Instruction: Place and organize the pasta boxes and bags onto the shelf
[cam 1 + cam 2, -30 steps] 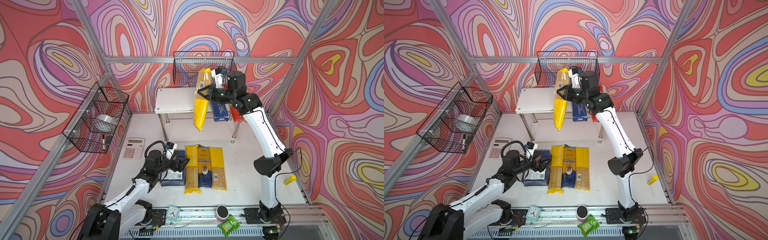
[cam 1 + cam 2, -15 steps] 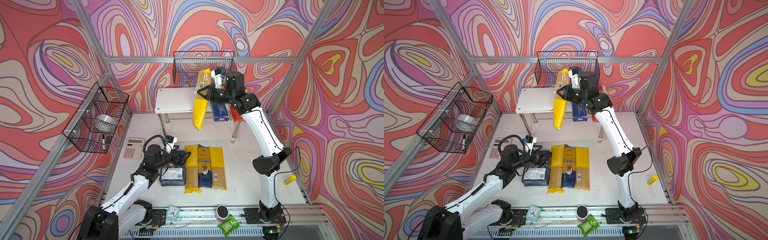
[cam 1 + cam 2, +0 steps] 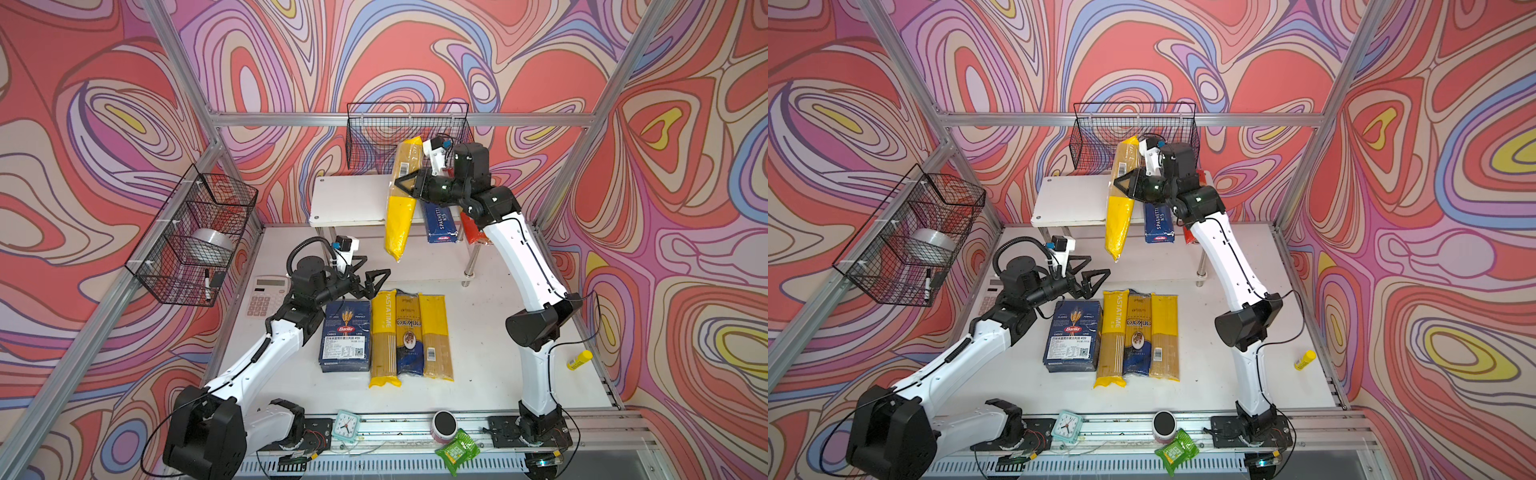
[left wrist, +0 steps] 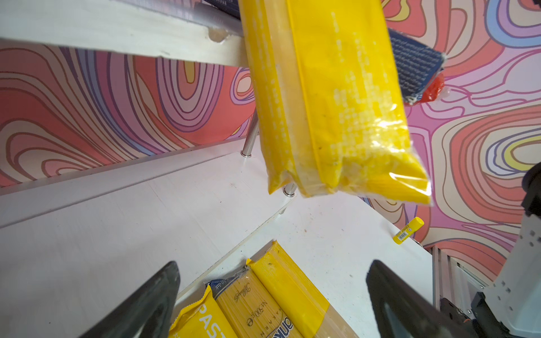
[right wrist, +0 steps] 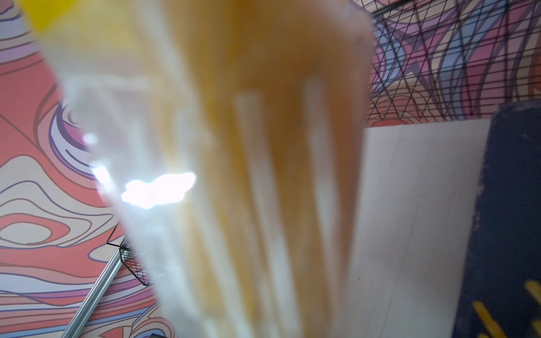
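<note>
yellow bag [image 3: 397, 224] hangs tilted over the shelf [image 3: 345, 199], clamped in the raised, outstretched right claw [image 3: 401, 185]; left claw [image 3: 375, 269] gapes empty.

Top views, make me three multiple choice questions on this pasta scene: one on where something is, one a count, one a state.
1. Where does the blue spaghetti box lie?
A) in a wire basket
B) on the shelf, top board
C) on the table

2. How many bags lie side by side next to the navy carton?
A) one
B) three
C) five

3. The left pincer is:
A) open and empty
B) shut on the carton
C) shut on a bag

Answers:
1 B, it lies on the white top board and overhangs the front edge.
2 B, three packs lie in a row.
3 A, the left wrist view shows its jaws spread with nothing between them.
</note>
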`<state>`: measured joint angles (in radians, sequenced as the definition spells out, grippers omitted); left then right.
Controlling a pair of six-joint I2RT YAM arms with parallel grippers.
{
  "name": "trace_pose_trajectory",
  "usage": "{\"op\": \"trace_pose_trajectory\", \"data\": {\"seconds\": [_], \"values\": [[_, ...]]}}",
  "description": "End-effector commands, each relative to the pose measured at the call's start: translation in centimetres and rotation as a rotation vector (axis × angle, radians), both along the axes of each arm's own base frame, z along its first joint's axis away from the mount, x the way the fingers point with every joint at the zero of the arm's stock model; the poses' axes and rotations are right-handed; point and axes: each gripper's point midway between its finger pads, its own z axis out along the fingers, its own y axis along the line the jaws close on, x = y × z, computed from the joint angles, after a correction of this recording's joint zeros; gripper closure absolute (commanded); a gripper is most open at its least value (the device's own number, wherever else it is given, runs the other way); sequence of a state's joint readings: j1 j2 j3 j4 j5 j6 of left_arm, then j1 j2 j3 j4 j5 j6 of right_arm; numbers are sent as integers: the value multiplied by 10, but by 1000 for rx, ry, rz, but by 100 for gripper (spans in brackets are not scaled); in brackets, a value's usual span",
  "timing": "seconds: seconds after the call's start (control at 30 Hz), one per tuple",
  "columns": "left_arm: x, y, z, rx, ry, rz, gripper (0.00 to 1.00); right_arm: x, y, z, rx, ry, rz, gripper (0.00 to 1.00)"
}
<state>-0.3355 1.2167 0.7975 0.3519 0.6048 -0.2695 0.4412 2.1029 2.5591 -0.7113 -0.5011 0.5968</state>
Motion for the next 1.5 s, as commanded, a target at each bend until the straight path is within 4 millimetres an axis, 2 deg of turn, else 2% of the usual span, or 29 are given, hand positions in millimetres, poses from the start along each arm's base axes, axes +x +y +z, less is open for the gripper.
{"op": "trace_pose_trajectory", "data": {"seconds": [0.0, 0.1, 0.47, 0.73, 0.8, 0.87, 1.07, 1.17, 1.3, 1.47], "values": [[8, -13, 16, -1, -77, -43, 0, 17, -10, 24, 43, -119, -40, 100], [13, -16, 18, 16, -109, -44, 0, 19, -12, 22, 45, -107, -39, 100], [17, -30, 53, 2, -233, -94, 0, 27, -8, 6, 51, -63, -22, 98], [4, -44, 69, -36, -269, -172, 0, 27, -8, 9, 68, -61, -25, 95], [1, -48, 71, -30, -276, -182, 0, 28, -7, 8, 68, -60, -25, 88], [-3, -51, 75, -31, -283, -193, 0, 28, -8, 7, 66, -57, -26, 76], [-14, -55, 90, -40, -315, -214, 0, 26, -9, 10, 61, -66, -28, 69], [-17, -54, 97, -43, -332, -215, 0, 24, -13, 17, 50, -85, -44, 60], [-20, -56, 102, -50, -339, -222, 0, 19, -15, 24, 49, -96, -43, 54], [-21, -61, 106, -61, -345, -232, 0, 13, -19, 32, 46, -112, -47, 52]]}}
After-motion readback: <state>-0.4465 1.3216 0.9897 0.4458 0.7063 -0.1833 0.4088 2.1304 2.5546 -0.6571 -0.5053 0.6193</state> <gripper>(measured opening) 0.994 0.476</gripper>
